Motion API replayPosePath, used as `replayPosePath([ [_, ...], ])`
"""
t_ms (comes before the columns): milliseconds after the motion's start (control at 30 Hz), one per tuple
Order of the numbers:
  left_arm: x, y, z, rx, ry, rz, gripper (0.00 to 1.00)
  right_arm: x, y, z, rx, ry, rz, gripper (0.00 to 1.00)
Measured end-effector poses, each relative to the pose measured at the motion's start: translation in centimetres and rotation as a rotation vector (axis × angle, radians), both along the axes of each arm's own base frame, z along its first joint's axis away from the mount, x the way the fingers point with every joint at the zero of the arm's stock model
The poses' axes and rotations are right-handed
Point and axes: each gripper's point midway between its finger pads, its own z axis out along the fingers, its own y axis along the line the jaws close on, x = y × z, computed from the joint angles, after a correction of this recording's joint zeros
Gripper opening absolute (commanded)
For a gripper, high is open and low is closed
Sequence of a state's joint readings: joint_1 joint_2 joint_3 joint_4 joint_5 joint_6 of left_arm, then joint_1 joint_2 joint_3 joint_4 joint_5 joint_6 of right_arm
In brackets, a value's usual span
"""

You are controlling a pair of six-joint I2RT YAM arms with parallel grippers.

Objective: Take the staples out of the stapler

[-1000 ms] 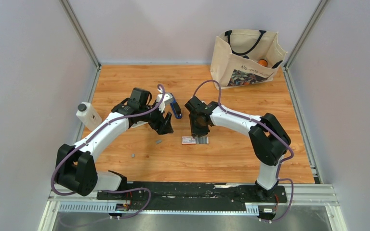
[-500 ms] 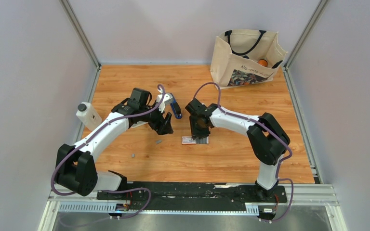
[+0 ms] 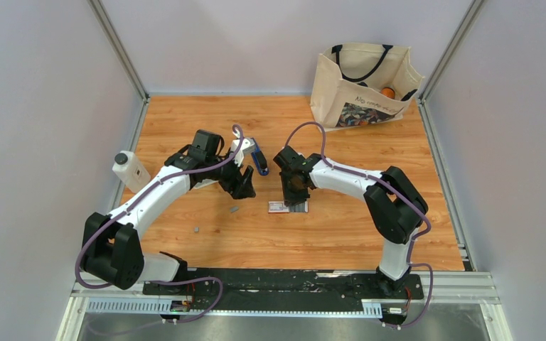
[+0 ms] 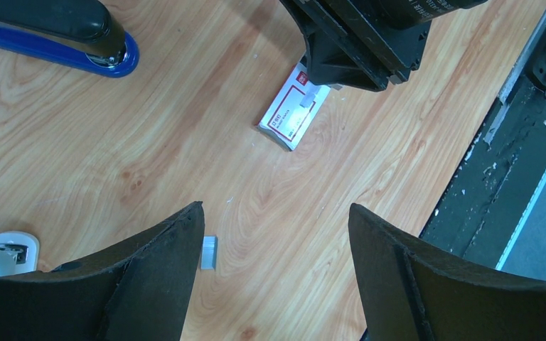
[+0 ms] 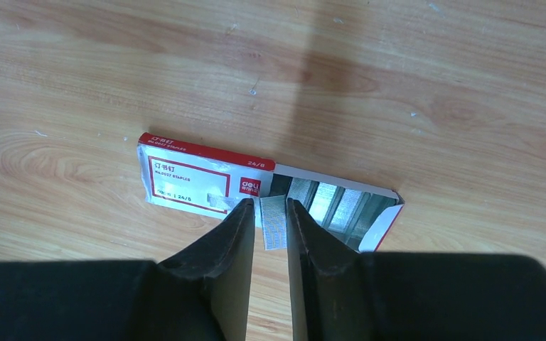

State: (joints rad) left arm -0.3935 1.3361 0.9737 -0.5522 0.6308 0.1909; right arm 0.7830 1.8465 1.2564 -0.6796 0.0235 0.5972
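Observation:
The blue stapler (image 3: 259,160) with its black top lies on the wood between the two arms; it also shows at the top left of the left wrist view (image 4: 57,32). My left gripper (image 3: 245,187) hovers open and empty (image 4: 276,209) near it. One short grey staple strip (image 4: 209,252) lies by its left finger. Two staple bits (image 3: 234,209) lie on the table in front of the left arm. My right gripper (image 3: 295,199) is low over the open box, its fingers nearly together (image 5: 269,204) with a grey staple strip (image 5: 274,226) between them.
A small white-and-red staple box (image 5: 199,177) lies open at its right end, with shiny strips inside (image 5: 330,202). A white bottle (image 3: 129,169) stands at the left edge. A cloth tote bag (image 3: 362,82) stands at the back right.
The right gripper has closed slightly over the box. The left arm and the stapler have not moved.

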Motion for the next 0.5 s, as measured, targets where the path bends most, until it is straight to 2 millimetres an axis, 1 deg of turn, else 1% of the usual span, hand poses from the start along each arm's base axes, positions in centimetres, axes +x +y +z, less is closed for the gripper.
replayPosePath([
  [100, -0.04, 0.02, -0.03, 0.001, 0.001, -0.001, 0.82, 0.07, 0.08, 0.02, 0.003, -0.003, 0.000, 0.21],
  [500, -0.11, 0.05, -0.06, 0.003, 0.004, -0.002, 0.82, 0.06, 0.10, 0.03, 0.004, -0.002, 0.001, 0.15],
])
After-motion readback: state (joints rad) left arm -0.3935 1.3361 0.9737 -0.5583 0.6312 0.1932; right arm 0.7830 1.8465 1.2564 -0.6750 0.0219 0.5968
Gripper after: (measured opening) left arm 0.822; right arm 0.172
